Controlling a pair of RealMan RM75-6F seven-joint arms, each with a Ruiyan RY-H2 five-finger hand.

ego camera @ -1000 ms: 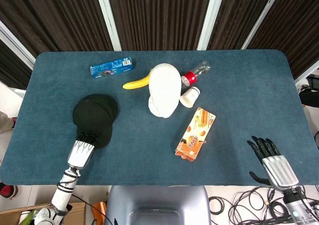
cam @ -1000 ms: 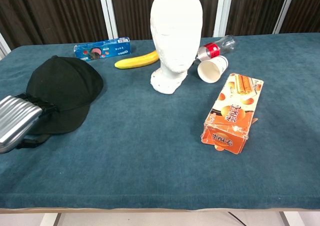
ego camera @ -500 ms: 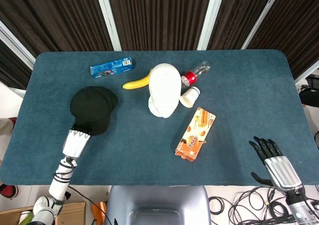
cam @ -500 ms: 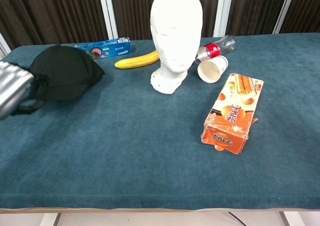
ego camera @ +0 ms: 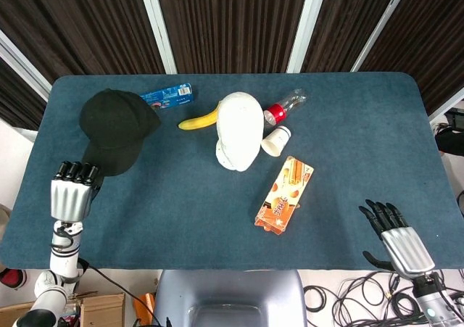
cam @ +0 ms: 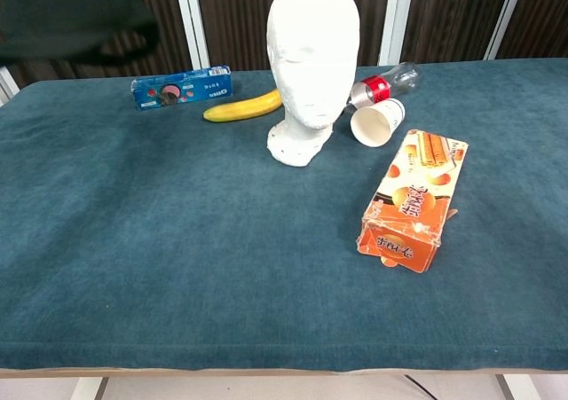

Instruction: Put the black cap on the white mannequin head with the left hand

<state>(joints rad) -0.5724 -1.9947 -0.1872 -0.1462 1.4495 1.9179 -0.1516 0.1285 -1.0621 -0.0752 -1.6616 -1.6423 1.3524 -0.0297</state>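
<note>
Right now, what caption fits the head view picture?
Left hand lifts the black cap toward the white mannequin head on the table.

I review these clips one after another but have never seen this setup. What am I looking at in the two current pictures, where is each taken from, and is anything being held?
This is a two-armed robot with metal, human-like hands, steered remotely by a person. One picture looks down from its head, the other looks forward from its chest.

In the head view, the left hand grips the brim of the black cap, which is lifted off the blue table; in the chest view the cap shows only as a dark shape at the top left. The right hand hangs at the table's near right edge, fingers spread, holding nothing.

On the table stand the white mannequin head, and around it lie a banana, a blue biscuit packet, a clear bottle with a red label, a tipped paper cup and an orange snack box.
</note>
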